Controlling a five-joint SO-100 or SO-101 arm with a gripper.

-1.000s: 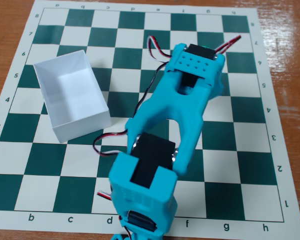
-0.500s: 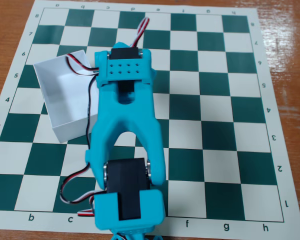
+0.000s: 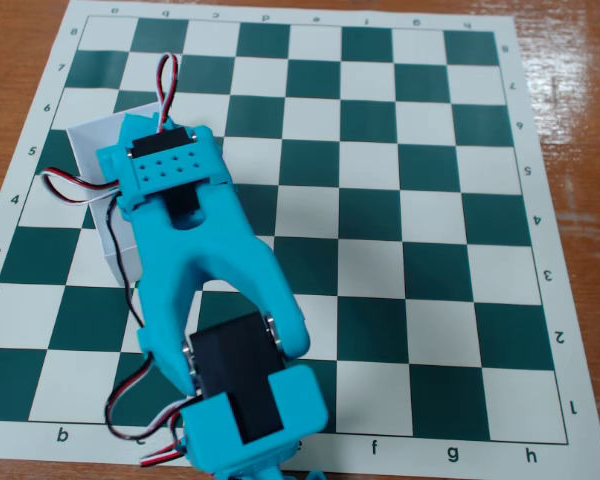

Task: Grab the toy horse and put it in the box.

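Observation:
The white box (image 3: 88, 150) stands on the left side of the chessboard, around rows 4 to 6 in the fixed view. My blue arm reaches from the bottom edge up over it. The gripper (image 3: 166, 168) is seen from above, over the box, and its own body and servo hide its fingers. The toy horse is not visible; the arm covers most of the inside of the box.
The green and white chessboard mat (image 3: 380, 200) lies on a wooden table (image 3: 580, 120). Red, black and white servo wires (image 3: 166, 80) loop out beyond the wrist and to its left.

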